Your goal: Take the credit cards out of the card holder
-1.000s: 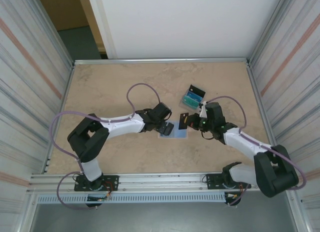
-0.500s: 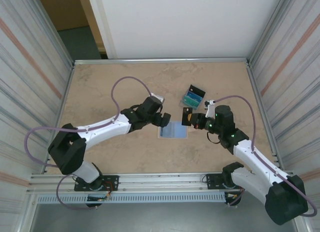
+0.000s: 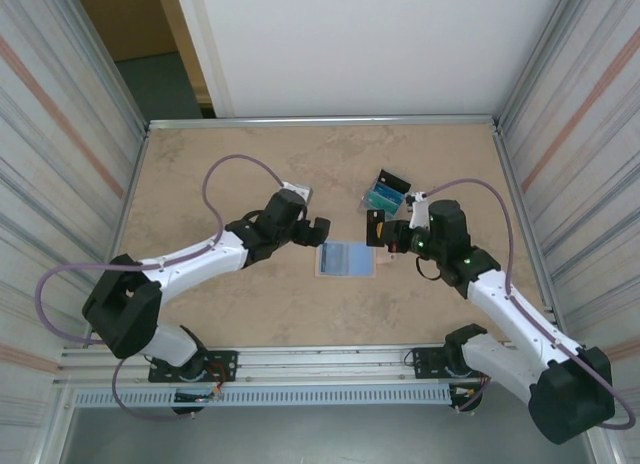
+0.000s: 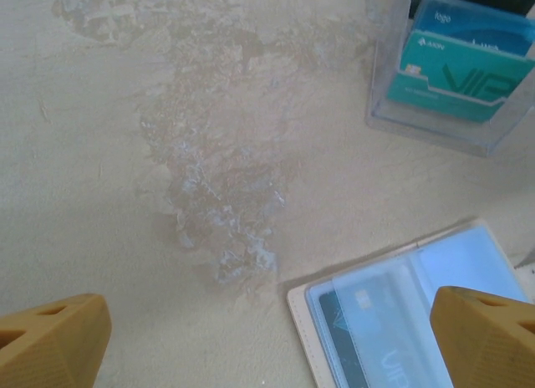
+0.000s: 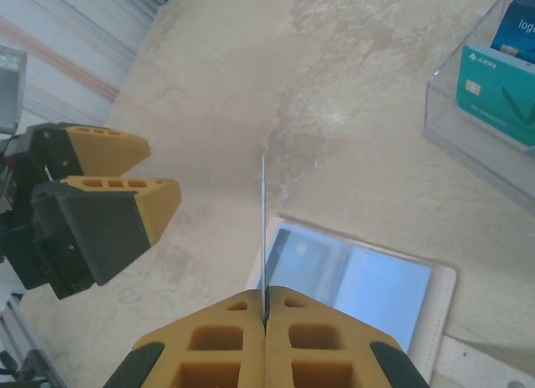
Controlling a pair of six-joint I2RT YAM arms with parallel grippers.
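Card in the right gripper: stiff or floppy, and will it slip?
Probably stiff: seen edge-on, the card runs dead straight out of the shut right gripper, with no sag. Likely very light, since it is only a thin line in that view. Pinched at one end alone, it may pivot or slip if bumped.

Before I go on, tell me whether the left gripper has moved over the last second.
Yes. In the top view the left gripper, jaws open, has drawn back up and left, from over the card holder's left edge to clear of it.
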